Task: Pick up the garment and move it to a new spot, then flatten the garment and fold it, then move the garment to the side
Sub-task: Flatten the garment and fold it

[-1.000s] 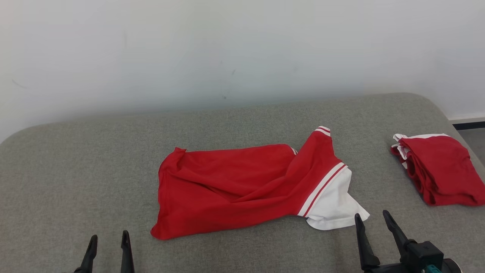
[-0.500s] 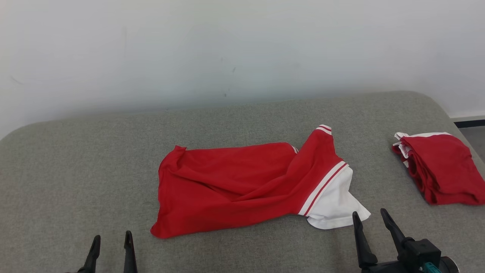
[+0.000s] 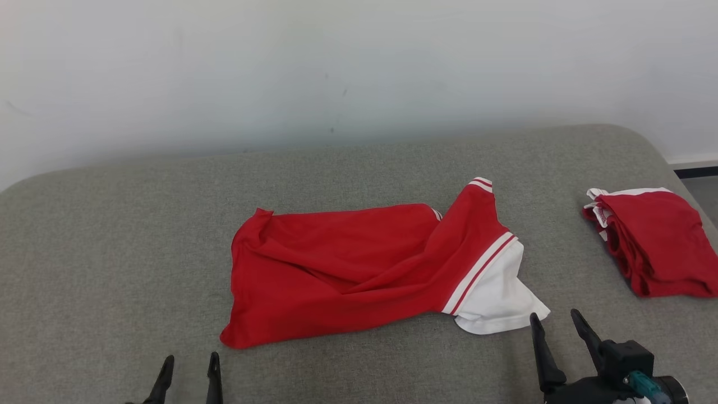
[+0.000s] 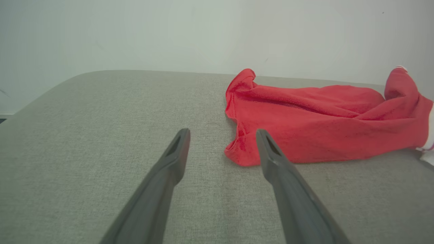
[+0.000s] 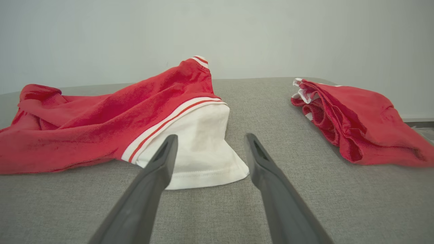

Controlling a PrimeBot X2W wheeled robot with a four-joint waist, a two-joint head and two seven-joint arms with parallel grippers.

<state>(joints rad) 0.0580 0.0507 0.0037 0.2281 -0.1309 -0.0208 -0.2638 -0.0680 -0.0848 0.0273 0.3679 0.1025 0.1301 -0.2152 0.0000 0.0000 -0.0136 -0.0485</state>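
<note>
Head view: left fingers seemingly nearer garment than before.

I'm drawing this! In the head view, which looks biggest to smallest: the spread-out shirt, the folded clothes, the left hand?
1. spread-out shirt
2. folded clothes
3. left hand, mostly cut off by the bottom edge

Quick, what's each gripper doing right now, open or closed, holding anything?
Left gripper: open, holding nothing, near the red garment.
Right gripper: open, holding nothing, by the garment's white end.
</note>
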